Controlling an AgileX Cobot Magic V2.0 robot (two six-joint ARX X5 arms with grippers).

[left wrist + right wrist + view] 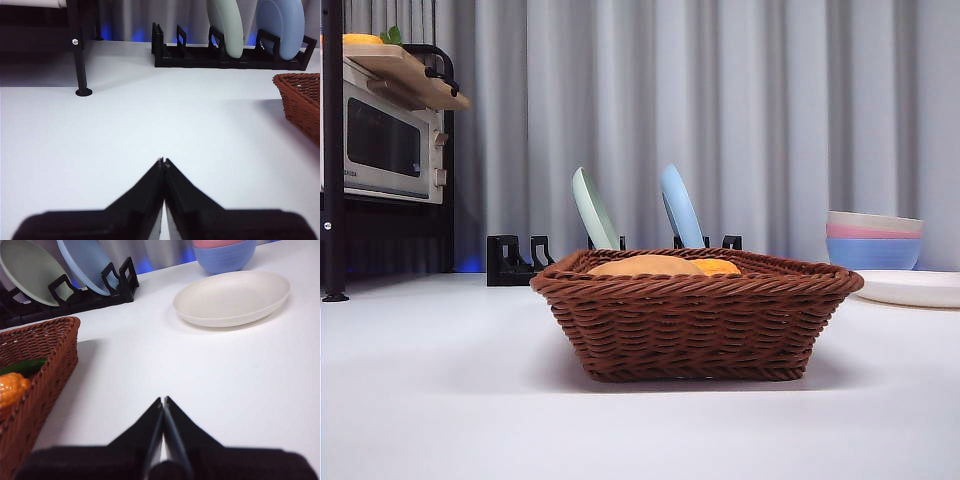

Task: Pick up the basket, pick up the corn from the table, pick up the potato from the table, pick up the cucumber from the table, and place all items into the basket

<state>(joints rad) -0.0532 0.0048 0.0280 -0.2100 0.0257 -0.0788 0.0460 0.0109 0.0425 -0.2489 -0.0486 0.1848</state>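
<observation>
The basket [695, 325] sits low in the middle of the front view on the white table [430, 400], and its load already shows above the braided rim: the rounded tan potato [642, 266] at center and a strip of orange corn [718, 266] just to its right. In the right wrist view the basket fills the lower left corner, with the corn [11, 386] lying inside and the green cucumber [24, 365] resting just above it against the wicker wall. All three vegetables appear to be in, so the job looks essentially finished and what remains is a clean retreat. The left gripper [163, 162] has its jaws pressed together with nothing between them, out over bare table with only the basket's corner [302, 102] at the right edge of its view. The right gripper [163, 401] is likewise closed and empty, beside the basket's wall rather than over it. Good practice now is to keep both arms clear of the flared rim, since a nudge could slide the light basket, and to avoid the cream plate [232, 297] and stacked bowls [225, 252] in the upper right of the right wrist view. The dish rack [227, 52] stands well behind.
</observation>
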